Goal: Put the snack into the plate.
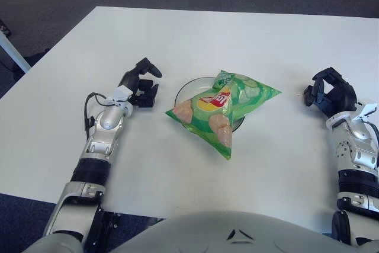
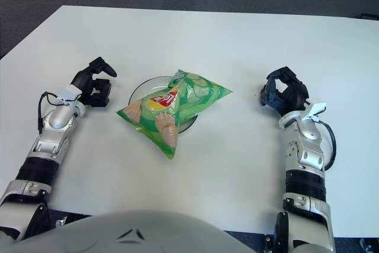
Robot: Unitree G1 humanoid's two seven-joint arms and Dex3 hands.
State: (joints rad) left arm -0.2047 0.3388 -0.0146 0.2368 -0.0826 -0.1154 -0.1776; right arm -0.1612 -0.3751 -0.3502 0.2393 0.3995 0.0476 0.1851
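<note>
The green Lay's chip bag (image 1: 224, 109) lies across the plate (image 1: 185, 90), long axis running from far-right to near-left, nearer the left hand (image 1: 142, 87) than the right hand (image 2: 284, 94); both hands' fingers curl loosely, holding nothing.

Snack bag (image 1: 222, 111) on plate (image 1: 188, 88), between both hands

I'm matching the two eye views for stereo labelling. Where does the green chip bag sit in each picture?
Left eye view: the green chip bag lies right of centre, over the plate.
Right eye view: the bag lies left of centre, over the same plate.
Shared landmark: the left hand, open, shows just left of the plate in both.
</note>
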